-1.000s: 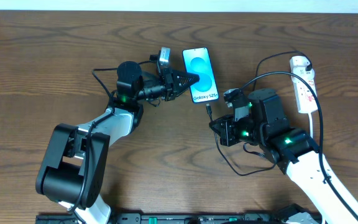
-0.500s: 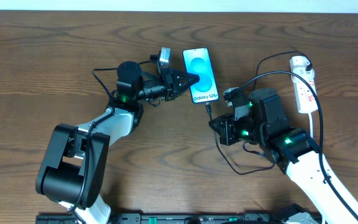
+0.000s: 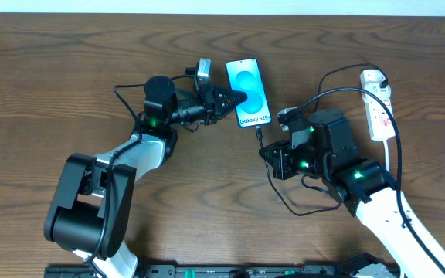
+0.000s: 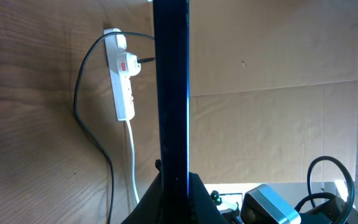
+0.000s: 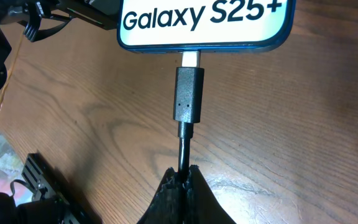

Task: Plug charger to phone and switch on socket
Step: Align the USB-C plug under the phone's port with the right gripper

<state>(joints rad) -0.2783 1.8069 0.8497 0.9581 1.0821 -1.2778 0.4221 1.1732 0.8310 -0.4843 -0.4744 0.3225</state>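
Two claws meet at one joint. Overhead: the left claw pinches the side edge of the phone at mid-counter. The right claw is clamped on the charger cable just below it, and the socket lies well apart to the right. Left wrist: the phone stands edge-on between the fingers. Right wrist: the plug tip is at the port with bare metal showing, so insertion looks unfinished. Next comes a straight push home, then the socket's switch
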